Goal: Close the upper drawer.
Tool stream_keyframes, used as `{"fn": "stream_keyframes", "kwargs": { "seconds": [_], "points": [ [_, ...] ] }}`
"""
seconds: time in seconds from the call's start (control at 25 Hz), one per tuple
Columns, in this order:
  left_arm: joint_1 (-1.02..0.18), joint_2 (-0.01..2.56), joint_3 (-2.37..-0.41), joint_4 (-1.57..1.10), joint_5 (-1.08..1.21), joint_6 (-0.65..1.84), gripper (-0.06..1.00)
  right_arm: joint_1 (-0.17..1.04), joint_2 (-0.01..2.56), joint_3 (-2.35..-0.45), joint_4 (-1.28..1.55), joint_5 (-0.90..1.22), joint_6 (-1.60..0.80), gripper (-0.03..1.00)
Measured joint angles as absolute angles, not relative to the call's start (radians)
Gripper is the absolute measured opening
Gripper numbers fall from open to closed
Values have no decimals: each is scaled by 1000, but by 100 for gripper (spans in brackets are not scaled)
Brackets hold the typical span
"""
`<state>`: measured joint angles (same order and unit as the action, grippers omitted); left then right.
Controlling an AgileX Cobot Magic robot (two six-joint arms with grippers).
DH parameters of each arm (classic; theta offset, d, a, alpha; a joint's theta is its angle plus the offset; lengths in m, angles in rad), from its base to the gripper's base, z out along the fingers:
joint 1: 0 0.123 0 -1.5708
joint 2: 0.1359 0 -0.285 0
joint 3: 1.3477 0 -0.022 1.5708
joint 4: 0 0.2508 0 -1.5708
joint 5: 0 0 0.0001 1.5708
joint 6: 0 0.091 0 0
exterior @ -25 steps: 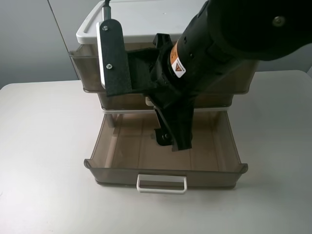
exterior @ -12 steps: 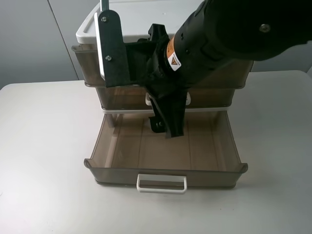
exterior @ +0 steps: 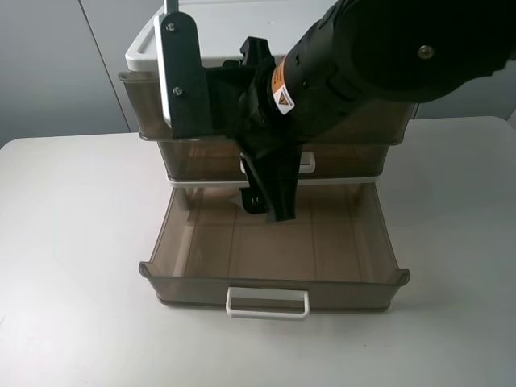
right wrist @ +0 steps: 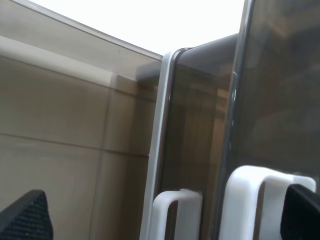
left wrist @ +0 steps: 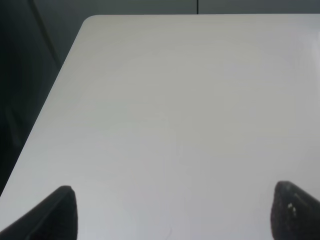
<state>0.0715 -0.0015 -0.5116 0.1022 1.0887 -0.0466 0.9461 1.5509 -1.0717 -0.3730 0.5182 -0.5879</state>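
The upper drawer [exterior: 139, 105] is the tall smoky brown top drawer of the white-framed cabinet. Its front sits almost level with the drawer below. My right arm covers most of the front. My right gripper [exterior: 271, 203] hangs just in front of the cabinet, pointing down, above the pulled-out bottom drawer [exterior: 274, 242]. In the right wrist view the gripper [right wrist: 162, 220] is open and holds nothing. The upper drawer's front [right wrist: 280, 100] and its large white handle [right wrist: 247, 195] are close ahead. My left gripper [left wrist: 175, 215] is open over bare table and does not show in the exterior view.
The middle drawer [exterior: 197, 161] is shut, and its small white handle [right wrist: 175, 212] shows beside the big one. The bottom drawer stands far out with its white handle [exterior: 267, 302] toward the front. The white table [exterior: 72, 242] surrounds the cabinet.
The upper drawer has slid back into the cabinet. My right gripper has moved back and up toward the cabinet front with it.
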Motion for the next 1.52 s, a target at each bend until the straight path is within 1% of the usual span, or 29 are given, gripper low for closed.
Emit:
{"fn": "stream_keyframes", "kwargs": {
  "seconds": [0.44, 0.96, 1.52],
  "points": [
    [71, -1, -512, 102, 1089, -47, 74, 937, 1551, -1072, -335, 508, -573, 69],
    [71, -1, -512, 102, 1089, -47, 74, 918, 1481, -1077, -236, 637, -552, 70],
    [71, -1, -512, 102, 1089, -47, 74, 916, 1418, -1080, -117, 660, -564, 70]
  ]
}}
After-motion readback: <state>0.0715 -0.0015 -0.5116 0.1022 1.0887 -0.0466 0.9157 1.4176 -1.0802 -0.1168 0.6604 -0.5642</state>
